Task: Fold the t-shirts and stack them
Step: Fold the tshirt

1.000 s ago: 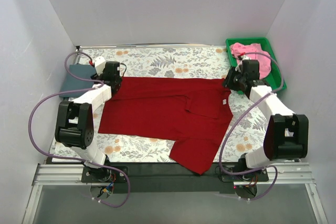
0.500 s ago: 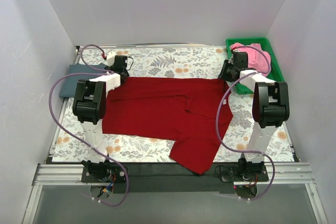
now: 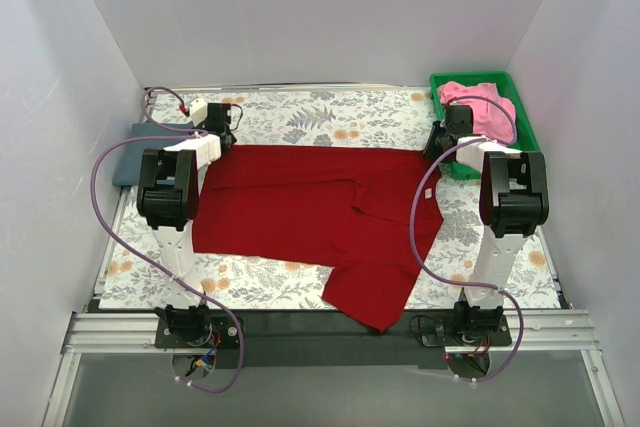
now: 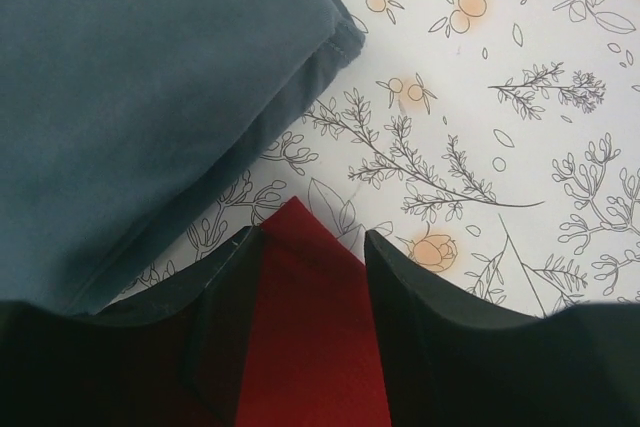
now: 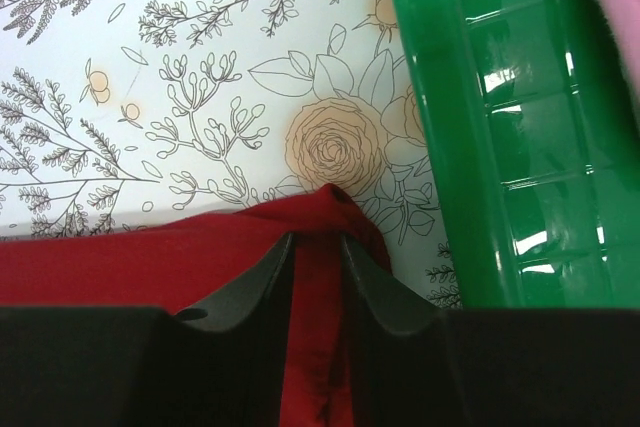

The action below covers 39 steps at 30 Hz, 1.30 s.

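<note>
A dark red t-shirt (image 3: 300,207) lies spread across the flowered table. My left gripper (image 3: 220,139) is at its far left corner. In the left wrist view the jaws (image 4: 312,235) stand apart with the flat red corner (image 4: 310,327) between them. My right gripper (image 3: 433,147) is at the far right corner, its jaws (image 5: 318,239) part open around a bunched fold of red cloth (image 5: 150,257). A folded slate blue-grey t-shirt (image 3: 140,152) lies just left of the left gripper, and fills the upper left of its wrist view (image 4: 130,97). A pink t-shirt (image 3: 485,112) sits in the bin.
A green plastic bin (image 3: 520,127) stands at the back right corner, its wall (image 5: 490,97) close beside the right gripper. White walls enclose the table on three sides. One red sleeve hangs over the near table edge (image 3: 370,312).
Both arms have stretched out toward the back of the table. The left jaws have narrowed around the shirt's far left corner. The right gripper has come down to its corner.
</note>
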Each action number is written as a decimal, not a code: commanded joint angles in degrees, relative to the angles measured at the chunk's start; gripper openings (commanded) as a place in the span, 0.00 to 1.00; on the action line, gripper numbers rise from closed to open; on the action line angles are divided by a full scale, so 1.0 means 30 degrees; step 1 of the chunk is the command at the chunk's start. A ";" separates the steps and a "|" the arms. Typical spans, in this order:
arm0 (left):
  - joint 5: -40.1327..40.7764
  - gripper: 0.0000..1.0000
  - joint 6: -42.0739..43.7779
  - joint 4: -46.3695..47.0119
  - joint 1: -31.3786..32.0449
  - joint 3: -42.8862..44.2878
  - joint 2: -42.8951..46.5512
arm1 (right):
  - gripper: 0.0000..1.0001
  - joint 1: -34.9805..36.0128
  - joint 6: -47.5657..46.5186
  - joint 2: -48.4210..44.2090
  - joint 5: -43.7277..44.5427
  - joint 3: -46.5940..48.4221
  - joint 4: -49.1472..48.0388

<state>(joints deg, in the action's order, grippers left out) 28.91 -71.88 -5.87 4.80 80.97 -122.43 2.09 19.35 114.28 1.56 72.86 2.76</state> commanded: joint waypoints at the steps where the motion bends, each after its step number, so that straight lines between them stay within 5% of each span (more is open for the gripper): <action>1: -0.0259 0.44 -0.0533 -0.1589 -0.0252 0.0140 -0.0001 | 0.28 -0.0491 -0.0297 0.0081 0.1472 0.0029 0.0337; 11: -0.1433 0.66 0.0547 -0.1647 0.0479 -0.0563 0.3805 | 0.34 0.0796 -0.1675 -0.2639 0.0006 0.0558 0.1304; 21: -0.1197 0.70 0.0172 -0.2497 0.1770 -0.4019 0.6591 | 0.40 0.2380 -0.0944 -0.3845 -0.0256 -0.1932 0.2505; 31: -0.1696 0.69 -0.0445 -0.3256 0.1799 -0.4199 0.4983 | 0.43 0.2498 -0.1762 -0.2412 0.0034 -0.1291 0.3238; 39: -0.2630 0.69 -0.1294 -0.4253 0.1478 -0.1798 0.1732 | 0.47 0.2235 -0.4366 0.1424 0.0973 0.3825 0.4379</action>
<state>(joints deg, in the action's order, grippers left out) 24.27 -73.38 -16.38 10.11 72.90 -113.47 9.67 11.00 114.76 2.35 77.84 14.24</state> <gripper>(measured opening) 0.692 0.468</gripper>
